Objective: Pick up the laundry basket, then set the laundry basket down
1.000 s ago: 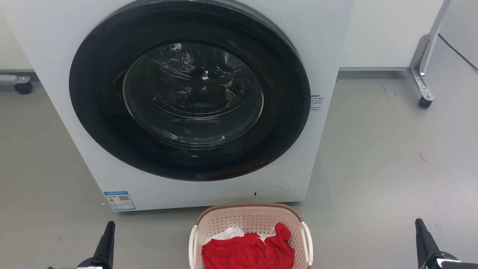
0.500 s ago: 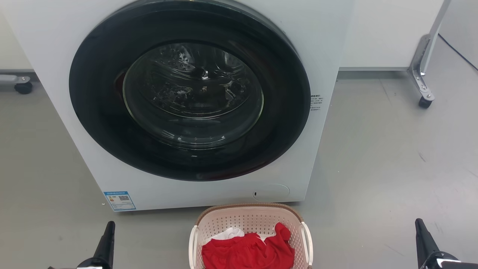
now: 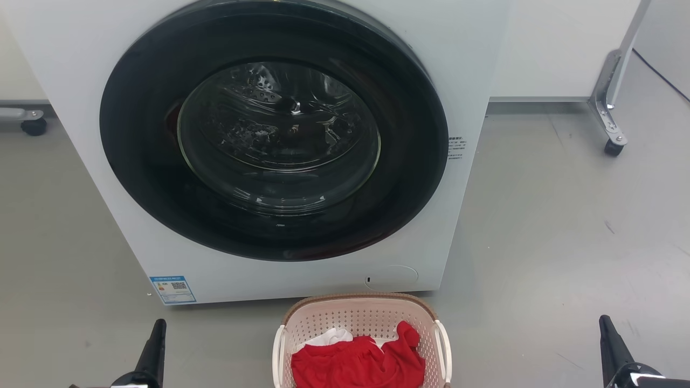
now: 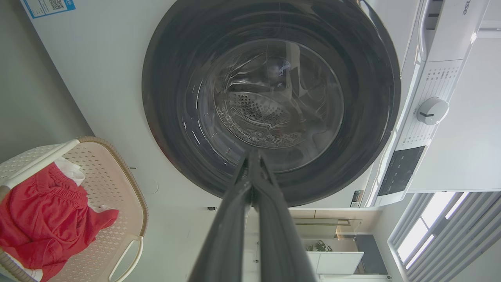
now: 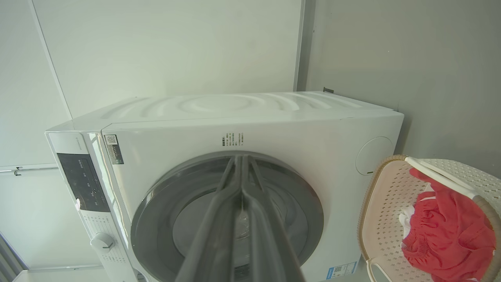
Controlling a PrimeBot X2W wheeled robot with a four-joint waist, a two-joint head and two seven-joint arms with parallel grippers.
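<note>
Basket (image 3: 361, 320) is at 6 o'clock in your head view, upright on the floor (image 3: 539, 242), tucked just in front of the washer (image 3: 469, 81). Its near end runs off the bottom of the frame. Inside, a red cloth (image 3: 356, 366) is heaped over a white cloth (image 3: 329, 338).

Left claw (image 3: 157, 331) is at 7 o'clock and right claw (image 3: 606, 328) at 5 o'clock, both well apart from the basket. Your wrist views show the left fingers (image 4: 235, 207) pressed together to the tip and the right fingers (image 5: 217, 223) the same. Both claws are closed on nothing.

A basket standing on the floor with both claws clear reads two ways: waiting for its lift, or lifted and put back down. These views don't settle which, so I'm making no call on a move.

On handling, this is my judgement. It is thin perforated plastic with a couple of garments in it, so it should be light. The walls will likely flex under a squeeze, and the smooth plastic could slip. The cloth is soft and shouldn't shift much.

The best holds look like the white handles (image 3: 278, 350) at the basket's 9 and 3 o'clock, open loops that a finger can hook. The brown rim (image 3: 356, 296) looks like the stiffest edge. One hold on each side should keep it level, while a one-sided grip would probably tip it.
</note>
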